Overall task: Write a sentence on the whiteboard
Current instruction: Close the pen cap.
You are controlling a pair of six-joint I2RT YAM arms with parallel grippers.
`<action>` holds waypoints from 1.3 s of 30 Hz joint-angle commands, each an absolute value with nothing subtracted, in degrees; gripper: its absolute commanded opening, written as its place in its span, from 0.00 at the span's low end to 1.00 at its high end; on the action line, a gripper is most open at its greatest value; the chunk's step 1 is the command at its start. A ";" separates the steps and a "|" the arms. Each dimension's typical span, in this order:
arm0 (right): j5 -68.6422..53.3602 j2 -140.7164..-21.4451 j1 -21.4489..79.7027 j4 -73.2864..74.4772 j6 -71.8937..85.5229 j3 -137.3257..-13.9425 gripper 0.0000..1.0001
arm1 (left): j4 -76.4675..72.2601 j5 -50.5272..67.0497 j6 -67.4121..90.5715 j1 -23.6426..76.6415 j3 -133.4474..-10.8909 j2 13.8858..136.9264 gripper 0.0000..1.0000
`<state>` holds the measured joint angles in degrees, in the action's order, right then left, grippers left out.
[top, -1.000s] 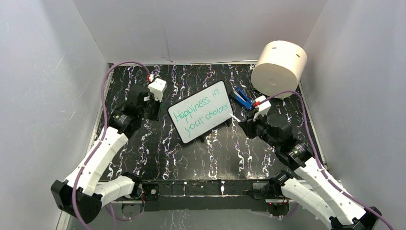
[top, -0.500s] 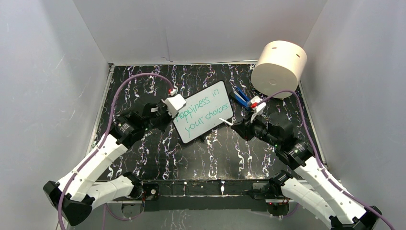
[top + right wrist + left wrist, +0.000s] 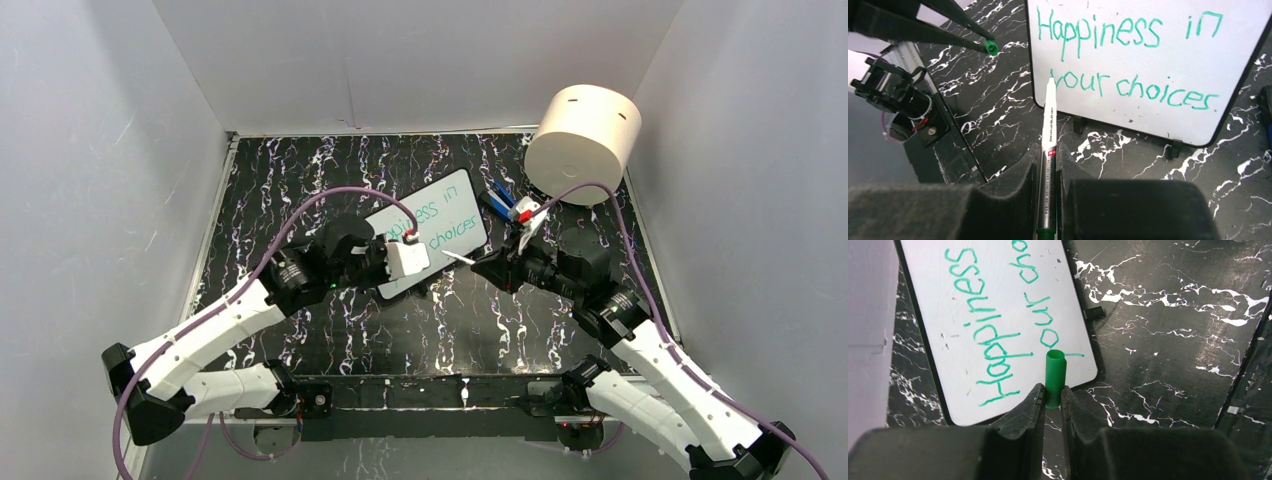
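The whiteboard [image 3: 1168,60] lay on the black marbled tabletop [image 3: 300,180]. The sentence [image 3: 1100,32], "Happiness in your choices.", stood on it in two teal-green lines. The left gripper [image 3: 1052,392] was pinched narrow on a green marker cap [image 3: 1055,375], open mouth outward, over the board corner where "your" begins. The right gripper [image 3: 1048,149] was clamped on the white marker [image 3: 1049,120], its tip pointing toward the board's lower edge. The writing looked finished, so the step in hand seemed to be recapping. To do it well, cap and tip should be lined up on one axis clear of the board, then pushed straight together. Any slant could jam the tip or smear the lettering.
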<state>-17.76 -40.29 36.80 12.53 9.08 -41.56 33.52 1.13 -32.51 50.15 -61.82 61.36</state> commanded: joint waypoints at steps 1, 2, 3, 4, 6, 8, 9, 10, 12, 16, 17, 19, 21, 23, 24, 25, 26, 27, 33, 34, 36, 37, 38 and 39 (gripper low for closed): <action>-22.43 -41.01 36.65 7.12 10.65 -44.82 0.00 | 33.17 -3.45 -37.55 54.05 -64.93 62.28 0.00; -23.22 -41.30 36.63 6.72 11.02 -44.86 0.00 | 33.05 -3.96 -37.92 54.82 -65.15 62.66 0.00; -23.96 -41.60 36.63 6.47 11.22 -44.97 0.00 | 32.90 -4.42 -38.23 55.57 -65.27 62.97 0.00; -24.66 -42.06 36.63 6.42 11.26 -45.12 0.00 | 32.80 -4.80 -38.62 56.42 -65.30 63.25 0.00; -26.16 -42.80 36.62 6.09 11.58 -45.42 0.00 | 32.68 -5.87 -39.17 57.50 -65.62 63.81 0.00; -28.17 -43.28 36.65 5.41 11.91 -45.36 0.00 | 32.53 -6.47 -39.58 58.18 -65.95 64.42 0.00; -28.54 -43.44 36.65 5.10 12.09 -45.24 0.00 | 32.40 -6.69 -39.73 58.40 -66.09 64.64 0.00; -29.09 -43.49 36.65 4.74 12.26 -45.11 0.00 | 32.28 -6.69 -39.89 58.58 -66.10 64.75 0.00; -29.25 -43.52 36.65 4.40 12.39 -44.92 0.00 | 31.88 -6.76 -40.24 58.91 -66.12 64.71 0.00; -30.63 -43.91 36.65 4.35 12.45 -45.04 0.00 | 31.56 -7.05 -40.78 59.23 -66.01 64.75 0.00; -30.90 -44.02 36.65 4.47 12.48 -45.01 0.00 | 31.59 -7.11 -40.78 59.31 -66.01 64.70 0.00; -31.21 -44.48 36.61 4.73 12.47 -45.05 0.00 | 31.49 -7.14 -40.87 59.40 -65.85 64.70 0.00; -31.96 -44.88 36.64 4.42 12.40 -44.92 0.00 | 31.40 -6.97 -40.87 59.49 -65.81 64.77 0.00; -32.35 -45.08 36.65 3.95 12.77 -44.75 0.00 | 31.38 -6.97 -40.87 59.58 -65.83 64.86 0.00; -32.54 -45.16 36.65 3.76 12.77 -44.74 0.00 | 31.38 -6.95 -40.90 59.67 -65.83 64.86 0.00; -32.76 -45.36 36.65 3.78 12.88 -44.80 0.00 | 31.38 -6.99 -40.87 59.72 -65.83 64.93 0.00; -32.85 -45.48 36.61 3.81 12.85 -44.94 0.00 | 31.38 -7.04 -41.00 59.76 -65.90 64.95 0.00; -32.87 -45.65 36.62 3.79 12.91 -44.99 0.00 | 31.38 -6.96 -41.01 59.83 -65.97 65.03 0.00; -33.18 -46.34 36.58 3.61 13.00 -45.18 0.00 | 31.26 -6.48 -40.92 60.07 -65.66 65.21 0.00; -33.15 -46.47 36.59 3.60 13.01 -45.18 0.00 | 31.21 -6.47 -40.97 60.11 -65.66 65.21 0.00; -32.99 -46.64 36.62 3.74 12.92 -45.18 0.00 | 31.12 -6.38 -40.99 60.18 -65.81 65.29 0.00; -32.89 -46.75 36.58 3.75 12.92 -45.18 0.00 | 31.11 -6.36 -41.12 60.20 -65.82 65.38 0.00; -32.87 -46.70 36.64 3.66 12.94 -45.18 0.00 | 31.16 -6.33 -41.13 60.20 -65.87 65.46 0.00; -32.96 -46.72 36.65 3.54 13.00 -45.18 0.00 | 31.14 -6.34 -41.15 60.21 -65.91 65.54 0.00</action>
